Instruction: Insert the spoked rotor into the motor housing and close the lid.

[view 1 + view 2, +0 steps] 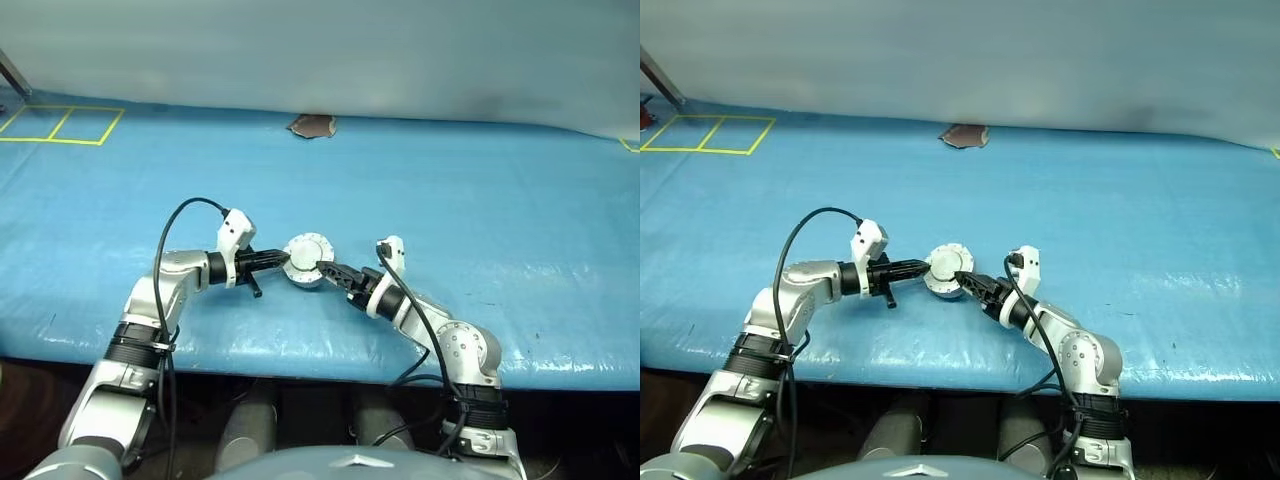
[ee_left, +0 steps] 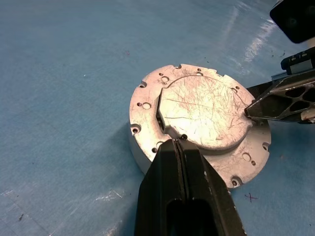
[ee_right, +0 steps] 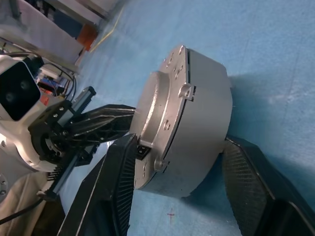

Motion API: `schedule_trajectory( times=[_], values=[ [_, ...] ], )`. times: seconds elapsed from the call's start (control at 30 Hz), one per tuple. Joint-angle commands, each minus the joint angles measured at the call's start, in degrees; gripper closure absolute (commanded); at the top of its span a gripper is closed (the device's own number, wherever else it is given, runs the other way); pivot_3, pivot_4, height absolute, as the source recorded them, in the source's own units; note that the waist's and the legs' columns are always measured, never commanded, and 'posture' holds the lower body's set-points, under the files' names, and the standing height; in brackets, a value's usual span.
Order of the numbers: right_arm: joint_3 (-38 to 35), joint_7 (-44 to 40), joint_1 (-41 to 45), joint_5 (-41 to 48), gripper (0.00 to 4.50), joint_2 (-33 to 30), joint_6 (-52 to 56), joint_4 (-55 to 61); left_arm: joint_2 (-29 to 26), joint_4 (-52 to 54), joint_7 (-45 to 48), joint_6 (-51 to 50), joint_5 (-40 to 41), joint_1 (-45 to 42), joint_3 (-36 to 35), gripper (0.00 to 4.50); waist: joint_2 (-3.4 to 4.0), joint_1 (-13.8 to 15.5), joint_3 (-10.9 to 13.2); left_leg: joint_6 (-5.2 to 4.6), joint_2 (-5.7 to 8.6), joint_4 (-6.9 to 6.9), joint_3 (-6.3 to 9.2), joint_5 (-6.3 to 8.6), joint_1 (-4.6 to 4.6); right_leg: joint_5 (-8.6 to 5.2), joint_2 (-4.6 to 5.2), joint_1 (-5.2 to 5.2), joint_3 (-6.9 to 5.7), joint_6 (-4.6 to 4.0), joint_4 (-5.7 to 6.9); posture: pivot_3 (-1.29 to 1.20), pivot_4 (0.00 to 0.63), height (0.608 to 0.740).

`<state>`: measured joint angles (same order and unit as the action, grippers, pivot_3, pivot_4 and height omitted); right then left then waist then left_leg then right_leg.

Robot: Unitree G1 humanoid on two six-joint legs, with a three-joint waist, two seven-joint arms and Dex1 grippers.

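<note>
One blue tarp (image 1: 520, 200) is covering the whole surface, with yellow taped squares (image 1: 60, 125) lying at upper left. The motor housing (image 1: 306, 262) is sitting flat just below frame centre, lid (image 2: 204, 110) closed and facing up. The left gripper (image 1: 284, 257) is pressing shut against its rim; the right gripper (image 3: 179, 182) is straddling it, fingers part-open
</note>
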<state>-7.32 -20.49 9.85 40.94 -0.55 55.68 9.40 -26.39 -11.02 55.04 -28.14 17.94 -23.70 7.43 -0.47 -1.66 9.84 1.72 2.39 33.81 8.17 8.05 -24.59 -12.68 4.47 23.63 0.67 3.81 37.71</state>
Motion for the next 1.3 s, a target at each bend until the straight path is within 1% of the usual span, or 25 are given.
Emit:
schedule_trajectory(
  times=[0.03, 0.17, 0.27, 0.33, 0.37, 0.47, 0.73, 0.83, 0.9, 1.0, 1.07, 1.3],
  values=[
    [-0.09, 0.65, 0.31, 1.17, 1.87, -0.12, 0.68, 0.05, 0.54, -0.22, 0.36, 0.04, -0.75, 0.20, 1.21, 4.50, 0.00, 0.05, 0.00, 0.00, 0.00, 0.00, -0.01, 0.00, 0.00, 0.00, 0.01, 0.00, 0.00, 0.00, 0.00, 0.00, 0.150, 0.740],
    [0.48, 1.00, 0.17, 1.02, 1.87, -0.57, 0.44, -0.17, 0.58, -0.25, 0.40, 0.23, -0.93, 0.22, 1.24, 4.50, 0.00, 0.05, 0.00, 0.00, 0.01, -0.02, -0.01, 0.00, -0.01, 0.00, 0.02, 0.02, 0.00, 0.00, -0.01, 0.00, 0.150, 0.740],
    [0.85, 1.46, -0.17, 0.69, 2.41, -0.77, 0.31, -0.57, 0.60, -0.25, 0.43, 0.31, -0.97, 0.25, 1.22, 4.50, 0.00, 0.05, 0.00, 0.00, 0.01, -0.02, -0.02, 0.00, -0.02, 0.00, 0.02, 0.03, 0.00, 0.00, -0.02, 0.00, 0.150, 0.740],
    [0.92, 1.80, -0.26, 0.93, 2.99, -0.78, 0.75, -0.87, 0.64, -0.31, 0.42, 0.40, -1.07, 0.25, 1.14, 4.50, 0.03, 0.05, -0.02, 0.00, 0.01, -0.02, -0.02, 0.00, -0.02, 0.00, 0.02, 0.02, 0.00, 0.00, -0.02, 0.00, 0.150, 0.740],
    [1.00, 1.89, -0.25, 1.08, 3.13, -0.83, 0.93, -0.95, 0.68, -0.32, 0.41, 0.46, -1.15, 0.25, 1.08, 4.50, 0.03, 0.08, -0.02, 0.00, 0.01, -0.02, -0.02, 0.00, -0.01, 0.00, 0.02, 0.01, 0.00, 0.00, -0.01, 0.00, 0.150, 0.740],
    [1.22, 1.94, -0.22, 1.33, 3.14, -0.91, 1.07, -0.99, 0.83, -0.34, 0.46, 0.52, -1.32, 0.25, 0.87, 4.50, 0.04, 0.09, -0.03, 0.29, 0.00, 0.00, -0.02, 0.18, -0.01, 0.00, 0.04, -0.01, -0.02, 0.00, -0.02, 0.00, 0.150, 0.740],
    [0.93, 2.48, -0.60, 3.18, 3.14, -0.38, 1.79, -1.17, 1.39, -0.26, 0.05, 0.94, -1.43, 0.62, 0.19, 4.50, 0.05, 0.09, -0.03, 0.29, 0.00, -0.01, -0.02, 0.18, -0.01, 0.00, 0.05, -0.01, -0.02, 0.00, -0.02, 0.00, 0.150, 0.740],
    [0.56, 2.11, -1.15, 4.48, 3.14, 0.21, 1.55, -1.21, 2.24, -0.41, -0.96, 1.64, -0.53, 0.66, -1.56, 4.50, 0.05, 0.09, -0.03, 0.29, 0.00, -0.01, -0.02, 0.18, -0.02, 0.00, 0.05, 0.00, -0.02, 0.00, -0.02, 0.00, 0.150, 0.740],
    [-1.06, 2.55, -1.06, 6.64, 3.14, 1.09, 1.90, -1.26, 3.49, -0.14, -1.56, 2.25, 1.15, 0.60, -3.90, 4.50, 0.04, 0.04, -0.02, 0.29, 0.00, -0.01, -0.01, 0.18, -0.04, 0.00, 0.05, 0.01, -0.03, 0.00, -0.02, 0.00, 0.150, 0.740],
    [-4.88, 3.71, -0.33, 11.15, 3.14, 2.91, 2.11, -1.05, 6.00, 1.72, -2.19, -1.06, 7.17, 0.24, -9.09, 4.50, 0.04, -0.13, 0.04, 0.28, -0.01, -0.01, -0.02, 0.17, -0.12, 0.00, 0.05, 0.10, -0.02, 0.00, -0.02, 0.00, 0.150, 0.740],
    [-7.01, 4.49, 0.24, 14.03, 3.14, 3.86, 2.19, -0.90, 6.88, 2.72, -2.60, -3.35, 10.22, 0.19, -11.37, 4.50, 0.04, -0.24, 0.06, 0.00, -0.02, -0.03, 0.01, 0.00, -0.20, 0.00, 0.03, 0.16, -0.07, -0.01, -0.03, 0.00, 0.150, 0.740],
    [-10.33, 7.44, 2.24, 19.89, 3.14, 5.57, 0.84, -0.68, 6.45, 4.36, -2.04, -9.18, 15.82, 2.20, -13.56, 4.50, 0.07, -0.57, 0.11, -0.07, -0.01, -0.16, -0.05, 0.03, -0.24, -0.03, 0.00, 0.21, -0.08, 0.00, -0.14, 0.00, 0.150, 0.740]
  ],
)
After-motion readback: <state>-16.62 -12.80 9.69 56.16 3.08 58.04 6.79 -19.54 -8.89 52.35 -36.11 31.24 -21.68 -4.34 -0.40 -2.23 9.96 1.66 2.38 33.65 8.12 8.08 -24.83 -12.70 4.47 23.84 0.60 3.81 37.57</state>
